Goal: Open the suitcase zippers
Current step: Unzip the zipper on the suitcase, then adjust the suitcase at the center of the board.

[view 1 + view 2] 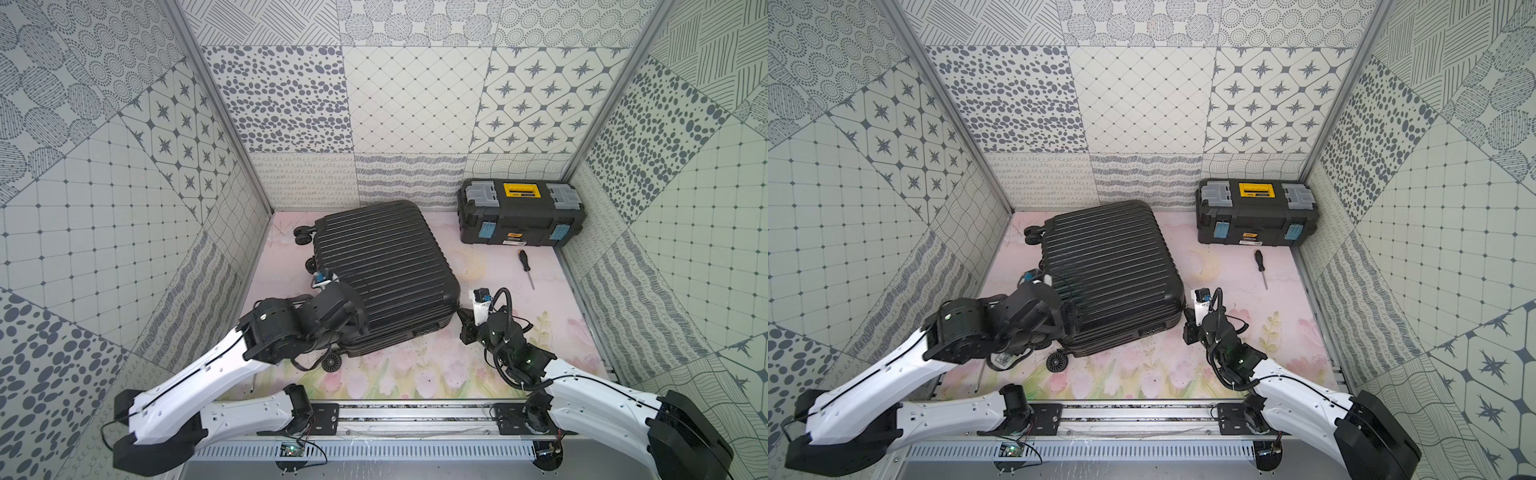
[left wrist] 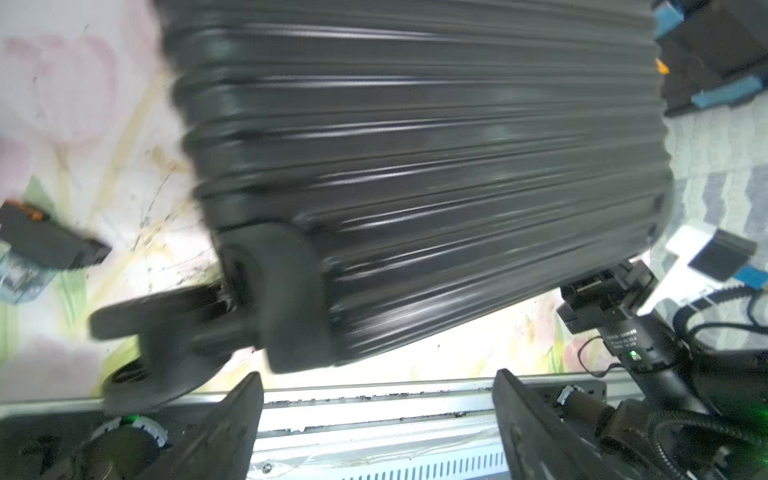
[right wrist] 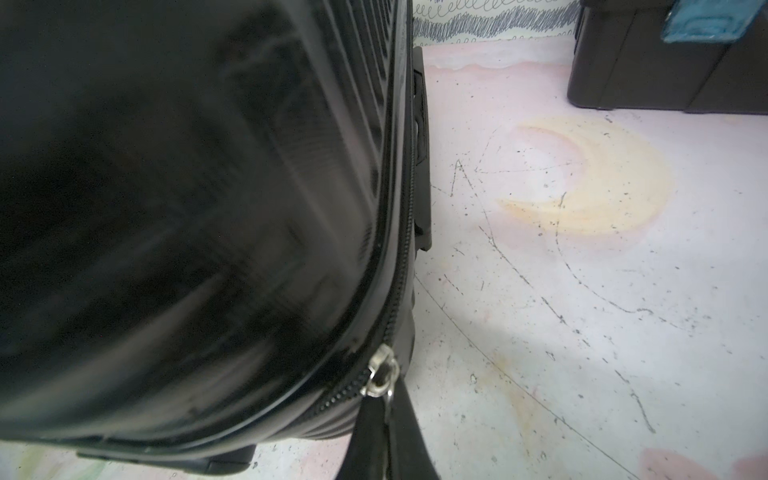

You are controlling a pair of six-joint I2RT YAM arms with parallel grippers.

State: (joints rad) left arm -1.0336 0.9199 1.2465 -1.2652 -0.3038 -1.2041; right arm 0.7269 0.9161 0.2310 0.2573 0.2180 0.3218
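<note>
- Right gripper (image 3: pixel 388 415) is clamped tight on the silver pull (image 3: pixel 380 372), at the near corner of the case (image 1: pixel 386 266) by my right arm.
- Left gripper (image 2: pixel 378 399) stands wide with nothing between its fingers, and hangs over the case's near left end, close to a wheel (image 1: pixel 331 362).
- Case lies flat on the mat (image 1: pixel 415 374), ribbed side up, left of centre and well apart from the toolbox (image 1: pixel 521 216) and screwdriver (image 1: pixel 525 268).
- Risk: nothing of mine pins the shell, so a tug on the pull could drag or turn the whole case instead of running the slider.
- Risk: the zipper (image 3: pixel 399 249) bends round the corner right at the pull. If I haul straight rather than follow the curve, the slider may jam or the tab may slip from my pinch.
- Risk: my left wrist view is smeared, so lowering that arm on it could knock the wheel.
- Looks: glossy black hard shell with parallel ribs and rounded corners. The zipper is a thin toothed line along the side seam; I cannot tell how much of it is open.
</note>
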